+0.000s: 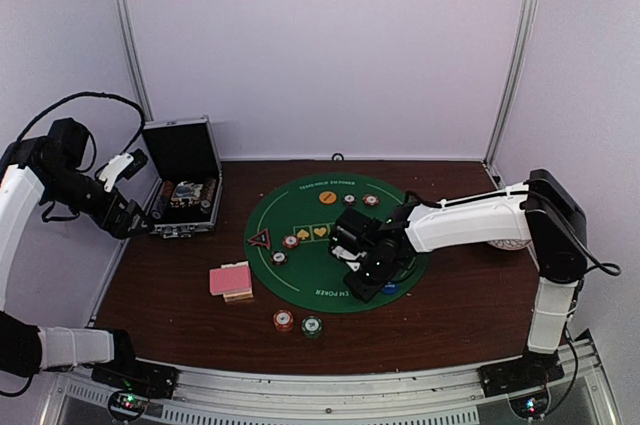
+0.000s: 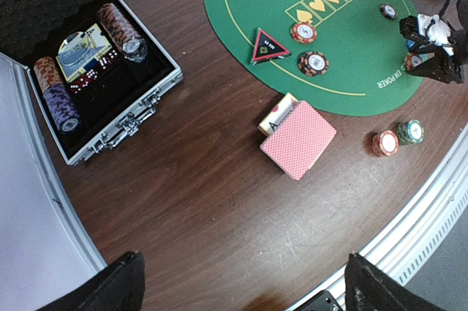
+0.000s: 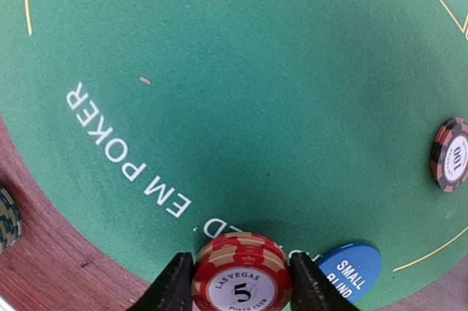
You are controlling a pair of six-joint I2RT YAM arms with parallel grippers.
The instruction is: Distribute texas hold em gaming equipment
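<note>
Broadly, the round green felt mat (image 1: 300,267) fills the middle of the brown table, printed with yellow suit symbols and white lettering. The black silver-edged case (image 2: 110,117) lies open at the far left, with rows of chips and a boxed deck inside. The left gripper (image 2: 245,258) hangs above the table's left side with its fingers spread wide and nothing between them. A stack of pink-backed playing cards (image 2: 298,139) rests on the bare wood just left of the mat, partly covering a few face-up cards (image 2: 276,115). At the mat's near right edge the right gripper (image 3: 241,260) pinches a red-and-cream chip stack (image 3: 241,285) marked "Las Vegas 5", a finger pressed to each side. The red triangle (image 1: 260,239) lies at the mat's left rim. A red-white chip (image 1: 283,320) and a green chip (image 1: 312,326) sit side by side near the front edge. A blue "Small Blind" disc (image 3: 349,271) lies just right of the pinched stack; an orange disc (image 1: 327,198) sits at the mat's far side.
</note>
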